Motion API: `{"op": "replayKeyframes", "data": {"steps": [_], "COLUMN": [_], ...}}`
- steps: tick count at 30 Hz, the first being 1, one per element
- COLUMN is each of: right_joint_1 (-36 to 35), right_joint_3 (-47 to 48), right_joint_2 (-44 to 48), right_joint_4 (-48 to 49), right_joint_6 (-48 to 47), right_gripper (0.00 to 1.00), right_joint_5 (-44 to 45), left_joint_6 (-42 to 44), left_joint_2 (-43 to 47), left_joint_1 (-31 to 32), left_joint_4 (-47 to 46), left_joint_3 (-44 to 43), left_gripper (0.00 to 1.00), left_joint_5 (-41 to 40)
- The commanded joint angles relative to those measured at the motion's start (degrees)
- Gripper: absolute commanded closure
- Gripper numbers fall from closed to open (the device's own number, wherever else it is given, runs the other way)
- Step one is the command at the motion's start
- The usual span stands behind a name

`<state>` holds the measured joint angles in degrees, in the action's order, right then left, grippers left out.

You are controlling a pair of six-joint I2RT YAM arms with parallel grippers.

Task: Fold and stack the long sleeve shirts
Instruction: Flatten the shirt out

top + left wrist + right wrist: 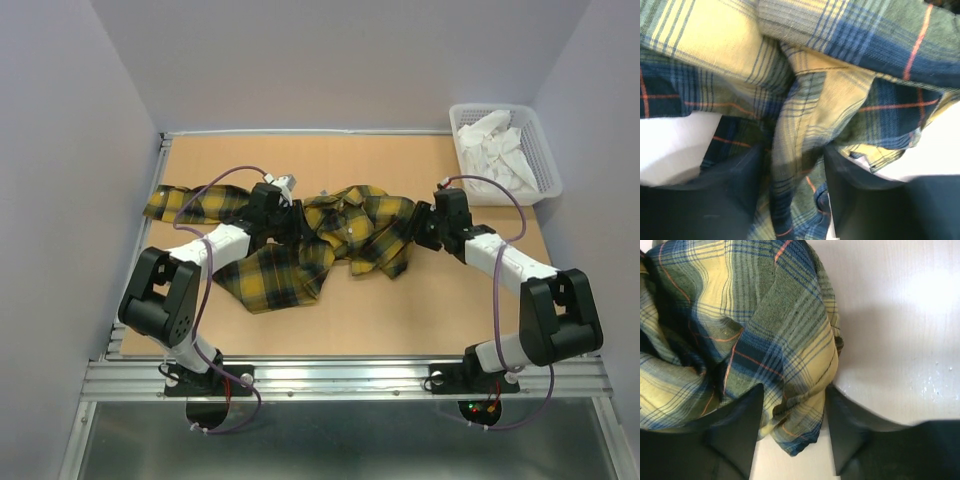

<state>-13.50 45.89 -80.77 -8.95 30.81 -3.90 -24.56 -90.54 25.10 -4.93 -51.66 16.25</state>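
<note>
The shirt [340, 235] lies rumpled across the middle of the table [420, 320]. One sleeve [185, 203] trails off to the left and a broad flap [270, 275] sags toward the near edge. It is nowhere near flat, so by my reckoning the step in hand is spreading it out before any fold.

The left gripper [275, 215] is down in the cloth near the collar. Its wrist view shows a thick twisted fold between the two fingers [740, 190], which are still closing on it. The right gripper [425, 228] is at the shirt's right end, with plaid [795, 405] cloth between its fingers, which are still closing in the same way.

To do this well, I'd say both arms should lift a little and draw apart evenly so the body opens out, rather than dragging it along the table. Both grippers are closing on bunched layers, not single edges. A hard pull could therefore tighten the twist or let cloth slip out, and gripping at the shoulders may serve better. The basket [490, 106] in the far right corner is well clear of it.
</note>
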Motion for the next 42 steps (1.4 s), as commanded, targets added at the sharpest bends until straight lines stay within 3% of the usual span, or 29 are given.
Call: {"op": "replayKeyframes", "data": {"steps": [1, 2, 3, 4, 8, 14, 19, 20, 24, 26, 27, 29, 30, 33, 34, 36, 39, 42], "right_joint_1": [0.31, 0.31, 0.31, 0.31, 0.31, 0.40, 0.31, 0.23, 0.23, 0.23, 0.23, 0.40, 0.40, 0.31, 0.31, 0.31, 0.14, -0.13], "right_joint_3": [-1.15, -0.37, 0.25, 0.86, 5.69, 19.57, 36.79, 43.08, 50.60, 52.10, 52.37, 51.06, 49.66, 47.11, 44.23, 41.05, 35.25, 30.50], "right_joint_2": [-1.49, -2.62, -3.24, -3.95, -8.25, -16.51, -24.86, -26.18, -30.93, -32.16, -32.86, -32.96, -32.61, -31.21, -29.55, -26.91, -21.11, -14.69], "right_joint_4": [4.90, 5.17, 5.43, 5.78, 6.31, 7.19, 8.42, 10.51, 17.46, 18.79, 18.62, 17.57, 15.56, 12.12, 10.90, 9.83, 9.13, 6.67], "right_joint_6": [0.75, 0.22, 0.04, -0.22, -1.71, -6.10, -12.16, -14.18, -15.87, -15.95, -15.95, -15.69, -15.60, -15.34, -15.34, -14.81, -14.46, -12.18], "right_gripper": [0.50, 0.56, 0.69, 0.76, 0.99, 0.99, 0.99, 0.99, 0.99, 0.94, 0.91, 0.71, 0.53, 0.38, 0.31, 0.27, 0.15, 0.14], "right_joint_5": [-0.67, -0.67, -0.93, -1.02, -1.72, -1.72, -7.51, -8.57, -10.53, -6.23, 0.23, 11.30, 13.89, 19.09, 19.80, 18.50, 8.86, 4.79], "left_joint_6": [2.05, 2.40, 2.84, 4.15, 7.84, 13.04, 18.31, 19.36, 23.49, 25.60, 26.05, 26.31, 26.14, 25.00, 24.82, 23.34, 22.45, 21.75], "left_joint_2": [1.59, 2.03, 2.56, 3.78, 7.92, 16.00, 21.80, 22.59, 26.73, 29.53, 30.42, 32.79, 34.19, 35.69, 36.39, 36.84, 36.58, 35.35], "left_joint_1": [0.30, 0.30, 0.30, 0.30, 0.12, -1.37, -5.23, -6.02, -6.73, -6.82, -6.82, -6.82, -6.82, -6.82, -6.82, -6.82, -6.91, -6.91], "left_joint_4": [-1.84, -1.32, -0.62, 0.35, 6.58, 14.49, 18.46, 18.99, 16.98, 14.70, 14.08, 12.85, 12.58, 12.49, 12.49, 13.10, 14.42, 14.16], "left_joint_3": [-3.36, -3.62, -3.97, -5.11, -8.89, -17.23, -27.59, -28.92, -33.50, -33.51, -33.33, -32.46, -31.58, -29.82, -28.77, -28.23, -28.76, -28.41], "left_gripper": [0.67, 0.76, 0.84, 0.99, 1.00, 1.00, 1.00, 1.00, 1.00, 1.00, 1.00, 1.00, 1.00, 1.00, 1.00, 1.00, 1.00, 1.00], "left_joint_5": [1.24, 1.07, 0.80, 0.37, -2.27, -6.40, -8.51, -9.47, -11.42, -10.11, -9.58, -7.65, -7.29, -7.28, -7.72, -10.18, -10.10, -5.36]}}
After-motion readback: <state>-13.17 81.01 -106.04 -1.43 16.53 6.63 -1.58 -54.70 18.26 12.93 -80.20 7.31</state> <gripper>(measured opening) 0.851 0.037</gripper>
